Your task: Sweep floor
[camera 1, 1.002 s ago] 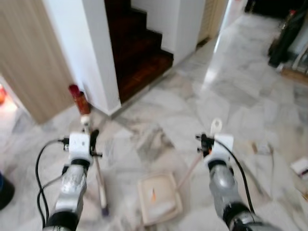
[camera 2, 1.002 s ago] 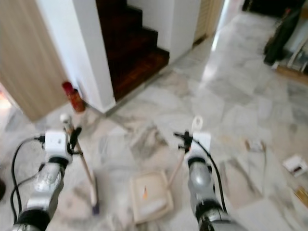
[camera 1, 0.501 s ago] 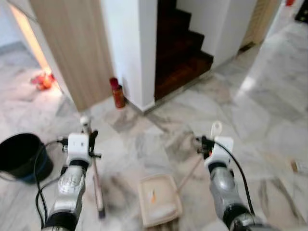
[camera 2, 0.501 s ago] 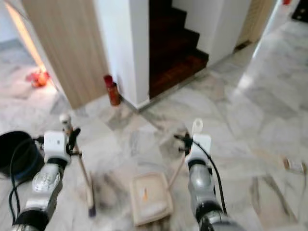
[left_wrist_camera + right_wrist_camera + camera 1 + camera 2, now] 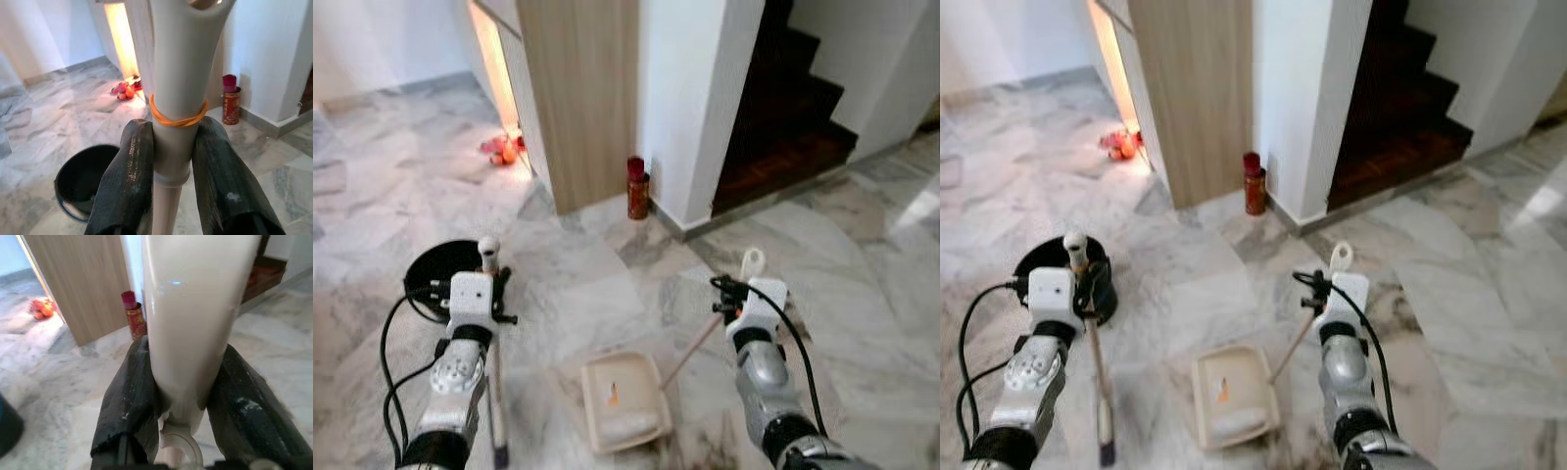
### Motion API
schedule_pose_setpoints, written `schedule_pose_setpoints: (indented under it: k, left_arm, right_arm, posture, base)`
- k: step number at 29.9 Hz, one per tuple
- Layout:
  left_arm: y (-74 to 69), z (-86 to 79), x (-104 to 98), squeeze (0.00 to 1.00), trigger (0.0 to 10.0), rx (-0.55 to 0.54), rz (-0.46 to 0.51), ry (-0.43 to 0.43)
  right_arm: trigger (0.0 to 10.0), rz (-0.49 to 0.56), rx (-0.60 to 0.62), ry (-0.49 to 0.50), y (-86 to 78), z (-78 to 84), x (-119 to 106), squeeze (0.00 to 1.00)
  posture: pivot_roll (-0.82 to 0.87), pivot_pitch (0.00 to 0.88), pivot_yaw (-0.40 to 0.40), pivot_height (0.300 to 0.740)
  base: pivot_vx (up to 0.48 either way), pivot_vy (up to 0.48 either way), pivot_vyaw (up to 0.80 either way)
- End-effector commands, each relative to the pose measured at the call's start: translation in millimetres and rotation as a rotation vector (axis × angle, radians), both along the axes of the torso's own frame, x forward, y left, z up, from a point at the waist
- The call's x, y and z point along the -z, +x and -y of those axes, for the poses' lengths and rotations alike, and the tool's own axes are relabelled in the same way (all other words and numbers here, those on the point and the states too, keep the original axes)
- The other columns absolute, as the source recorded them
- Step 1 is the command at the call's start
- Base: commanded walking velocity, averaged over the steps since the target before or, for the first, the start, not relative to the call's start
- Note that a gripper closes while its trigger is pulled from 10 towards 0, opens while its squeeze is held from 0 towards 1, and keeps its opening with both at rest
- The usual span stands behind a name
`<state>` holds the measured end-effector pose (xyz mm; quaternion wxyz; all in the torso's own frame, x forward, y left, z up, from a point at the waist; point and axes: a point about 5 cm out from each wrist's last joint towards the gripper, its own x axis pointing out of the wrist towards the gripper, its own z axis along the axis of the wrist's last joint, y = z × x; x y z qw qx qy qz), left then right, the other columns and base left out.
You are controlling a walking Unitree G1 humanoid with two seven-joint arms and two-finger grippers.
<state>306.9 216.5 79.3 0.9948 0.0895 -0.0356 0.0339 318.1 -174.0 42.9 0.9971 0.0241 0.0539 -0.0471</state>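
My left gripper (image 5: 492, 284) is shut on the cream broom handle (image 5: 172, 98), which carries an orange rubber band; the broom (image 5: 495, 392) runs down to the marble floor by my left side. My right gripper (image 5: 736, 294) is shut on the cream dustpan handle (image 5: 188, 323). That handle slants down to the beige dustpan (image 5: 623, 399), which lies flat on the floor between my arms with a small orange scrap (image 5: 613, 396) in it.
A black bucket (image 5: 435, 277) stands on the floor behind my left arm. A red can (image 5: 637, 188) sits at the foot of a white pillar (image 5: 695, 98), beside a wooden panel (image 5: 582, 88). Dark stairs (image 5: 783, 127) rise at the right. Orange objects (image 5: 501, 150) lie by the lit doorway.
The camera has swung to the left: the stairs slid right, and the bucket and the lit doorway came into view. Both grippers keep their hold on the broom and dustpan.
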Motion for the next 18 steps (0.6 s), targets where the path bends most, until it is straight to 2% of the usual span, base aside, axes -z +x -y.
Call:
schedule_pose_setpoints:
  k: [1,16,18]
  left_arm:
    - [2.6,-2.6,-8.0,0.0,10.0,-0.011,0.037,-0.006]
    - [2.7,-4.8,-9.2,0.0,10.0,-0.017,0.04,-0.004]
    - [2.7,-4.9,-9.2,0.0,10.0,-0.017,0.04,-0.003]
  right_arm:
    - [10.0,0.042,-0.014,-0.001,6.4,-5.3,-9.4,0.0]
    - [10.0,0.037,-0.031,-0.001,6.4,-7.8,-8.7,0.0]
    - [10.0,0.039,-0.033,0.001,6.3,-8.2,-8.7,0.0]
  posture:
    - [0.11,0.0,-0.024,0.74]
    - [0.12,0.0,-0.025,0.74]
    - [0.12,0.0,-0.024,0.74]
  base:
    - [0.0,0.266,0.0]
    - [0.0,0.267,0.0]
    - [0.0,0.266,0.48]
